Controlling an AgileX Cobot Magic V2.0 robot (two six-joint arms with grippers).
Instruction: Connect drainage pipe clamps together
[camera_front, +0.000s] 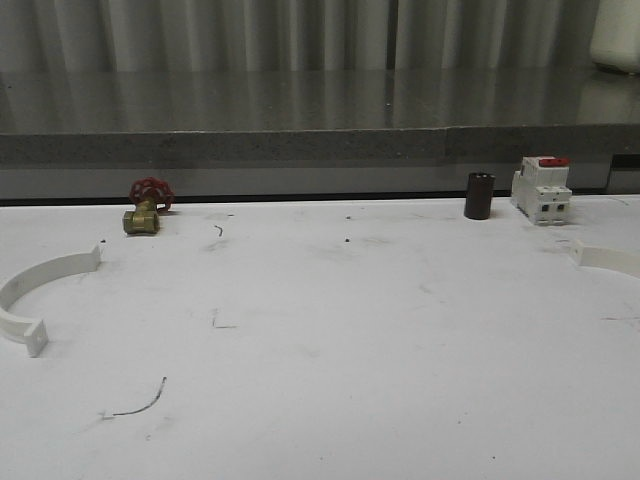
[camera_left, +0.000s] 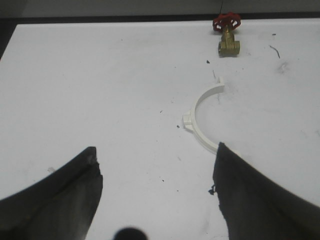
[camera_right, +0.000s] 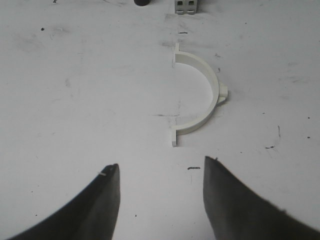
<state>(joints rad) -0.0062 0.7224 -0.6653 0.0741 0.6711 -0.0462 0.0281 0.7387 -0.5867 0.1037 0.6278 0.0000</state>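
Note:
Two white drainage pipe clamps lie flat and far apart on the white table. One half-ring (camera_front: 40, 290) sits at the far left edge of the front view; in the left wrist view this clamp (camera_left: 200, 117) lies just ahead of my left gripper (camera_left: 156, 152), which is open with bare table between its fingers. The other clamp (camera_front: 608, 258) pokes in at the far right edge of the front view. In the right wrist view that clamp (camera_right: 202, 95) rests a short way ahead of my right gripper (camera_right: 161, 167), also open and holding nothing.
A brass valve with a red handwheel (camera_front: 146, 208) stands at the back left, also in the left wrist view (camera_left: 228, 35). A dark cylinder (camera_front: 479, 195) and a white breaker with a red top (camera_front: 541, 188) stand at the back right. A raised grey ledge (camera_front: 300, 145) runs behind the table.

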